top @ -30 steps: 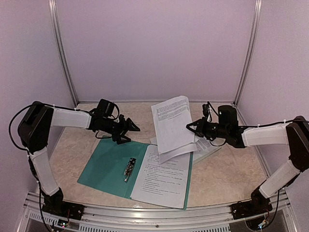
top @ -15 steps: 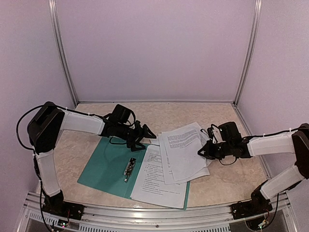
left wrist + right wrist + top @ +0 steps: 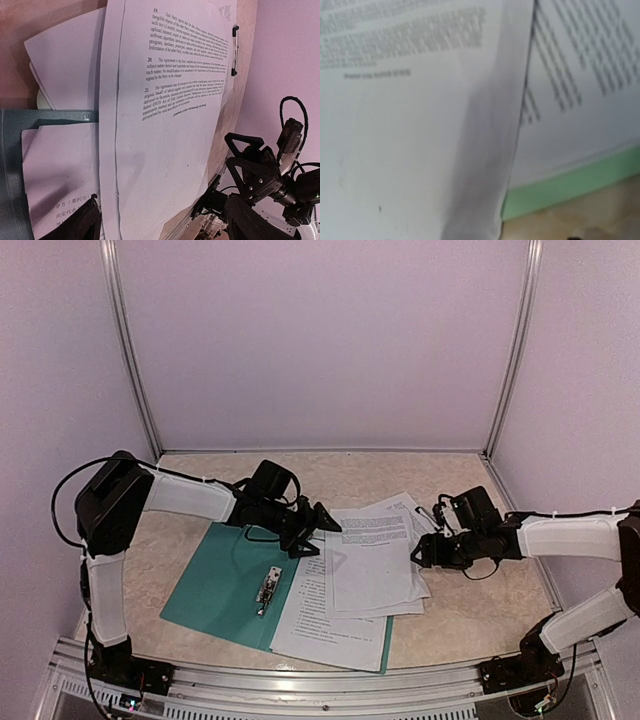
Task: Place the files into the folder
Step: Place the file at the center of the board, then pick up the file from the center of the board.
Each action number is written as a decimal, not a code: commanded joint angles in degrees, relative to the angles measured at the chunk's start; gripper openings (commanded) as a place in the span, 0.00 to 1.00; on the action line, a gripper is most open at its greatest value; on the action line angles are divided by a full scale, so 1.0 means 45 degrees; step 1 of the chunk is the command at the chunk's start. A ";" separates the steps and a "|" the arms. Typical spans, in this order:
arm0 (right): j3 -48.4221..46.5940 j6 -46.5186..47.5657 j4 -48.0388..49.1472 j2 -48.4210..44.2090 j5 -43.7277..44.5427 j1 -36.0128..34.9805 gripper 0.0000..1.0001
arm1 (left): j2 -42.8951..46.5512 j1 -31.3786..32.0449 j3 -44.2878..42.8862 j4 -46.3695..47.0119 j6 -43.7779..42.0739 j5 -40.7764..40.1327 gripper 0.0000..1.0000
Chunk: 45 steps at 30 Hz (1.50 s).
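The dark teal folder [image 3: 215, 585] lies open near the table's front, its silver clip [image 3: 267, 590] at the spine. One printed sheet [image 3: 330, 625] rests on its right leaf. More files [image 3: 375, 555] lie fanned partly over that sheet and partly on the table. My left gripper [image 3: 318, 530] is open at their left edge. In the left wrist view the top sheet [image 3: 160, 125] runs between its spread fingers [image 3: 75, 225]. My right gripper [image 3: 416, 552] is at the sheets' right edge. Its fingers do not show in the right wrist view, which the files [image 3: 410, 140] fill.
The teal folder's edge [image 3: 580, 185] peeks from under the sheets on the right. Pale walls with metal posts [image 3: 505, 370] close in the table on three sides. The right arm [image 3: 260, 175] shows across the sheets in the left wrist view.
The right gripper brought the raised sheets down until they lie flat over the folder's right side. The left gripper moved right to their left edge.
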<state>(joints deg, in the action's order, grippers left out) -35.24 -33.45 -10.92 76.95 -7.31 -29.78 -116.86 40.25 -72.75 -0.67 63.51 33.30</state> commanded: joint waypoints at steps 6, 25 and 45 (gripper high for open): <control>-0.1105 0.1105 0.0395 0.1759 0.0429 -0.0308 0.61 | -0.0684 0.0361 -0.0858 -0.1075 0.0007 -0.0918 0.83; -0.1248 0.0891 0.0844 0.3416 0.2012 -0.2029 0.42 | -0.1043 0.0694 -0.1088 -0.2254 -0.0275 -0.1501 0.76; 0.0121 -0.0676 0.0607 0.1029 0.2121 -0.2401 0.48 | -0.0636 0.0742 -0.0962 -0.2098 -0.0304 -0.1580 0.68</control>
<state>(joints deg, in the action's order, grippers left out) -36.97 -33.43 -6.70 85.19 2.20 -39.07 -119.92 42.87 -77.52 -9.34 62.72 26.87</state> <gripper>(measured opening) 0.487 0.678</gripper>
